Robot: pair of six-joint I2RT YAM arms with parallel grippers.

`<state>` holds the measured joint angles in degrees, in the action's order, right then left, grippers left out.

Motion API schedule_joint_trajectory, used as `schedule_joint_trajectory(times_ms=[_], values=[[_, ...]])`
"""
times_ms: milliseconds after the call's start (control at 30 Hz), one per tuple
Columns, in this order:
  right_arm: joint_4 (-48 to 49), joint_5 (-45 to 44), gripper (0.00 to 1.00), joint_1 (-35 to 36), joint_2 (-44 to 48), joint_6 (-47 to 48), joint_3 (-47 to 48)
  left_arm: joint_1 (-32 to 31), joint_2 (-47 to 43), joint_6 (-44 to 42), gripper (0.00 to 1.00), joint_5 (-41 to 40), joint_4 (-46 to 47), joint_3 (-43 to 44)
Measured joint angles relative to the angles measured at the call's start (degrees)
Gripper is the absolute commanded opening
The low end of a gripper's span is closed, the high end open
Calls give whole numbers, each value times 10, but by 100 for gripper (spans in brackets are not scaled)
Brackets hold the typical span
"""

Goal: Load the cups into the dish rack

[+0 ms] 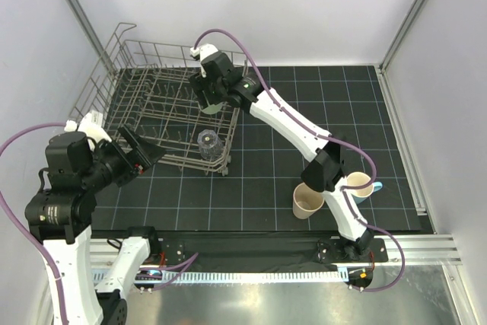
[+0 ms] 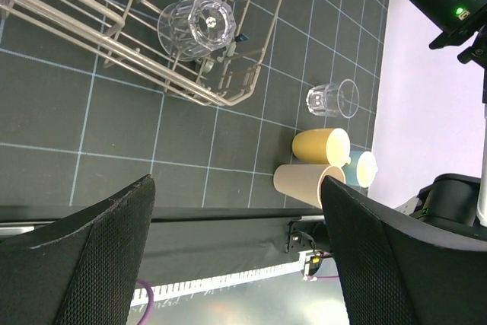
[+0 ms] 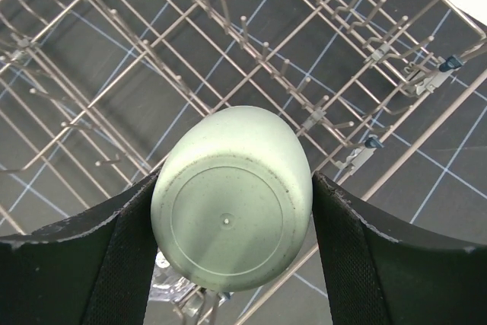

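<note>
Missing overhead, 1 clear tumbler (image 2: 332, 100) shows left-wrist.

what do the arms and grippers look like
The left arm and right arm have white shells, black joints, and purple cables looping alongside. A green light glows on the right arm. The fingers are broad, black, mesh-textured.
</note>
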<state>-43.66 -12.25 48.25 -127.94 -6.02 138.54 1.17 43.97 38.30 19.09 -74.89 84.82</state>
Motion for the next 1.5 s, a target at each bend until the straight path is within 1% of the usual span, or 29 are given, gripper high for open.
schedule_joint_trajectory(times_ms=[500,800,1067,1233,1267,1300,1367,1400,1467,1500], values=[[16,-6,4,-14,-38,4,-2,0,35,-29,86,2,0,-1],[27,-7,4,-16,-39,0,-39,0,53,-44,87,4,0,-1],[50,-4,4,-16,-39,-3,-99,0,59,-49,88,4,0,0],[64,-2,5,-16,-39,-4,-108,0,62,-56,88,4,-4,2],[65,-2,7,-16,-39,-4,-108,0,62,-56,88,4,-5,2],[66,-1,15,-16,-39,-4,-108,0,63,-57,88,4,-5,2],[68,0,25,-17,-39,-5,-108,0,64,-58,88,4,-7,2],[68,1,32,-18,-39,-6,-109,0,64,-58,88,4,-7,3],[69,3,37,-19,-39,-6,-111,0,65,-58,88,4,-9,3],[69,3,42,-19,-39,-7,-113,0,65,-58,88,4,-9,3]])
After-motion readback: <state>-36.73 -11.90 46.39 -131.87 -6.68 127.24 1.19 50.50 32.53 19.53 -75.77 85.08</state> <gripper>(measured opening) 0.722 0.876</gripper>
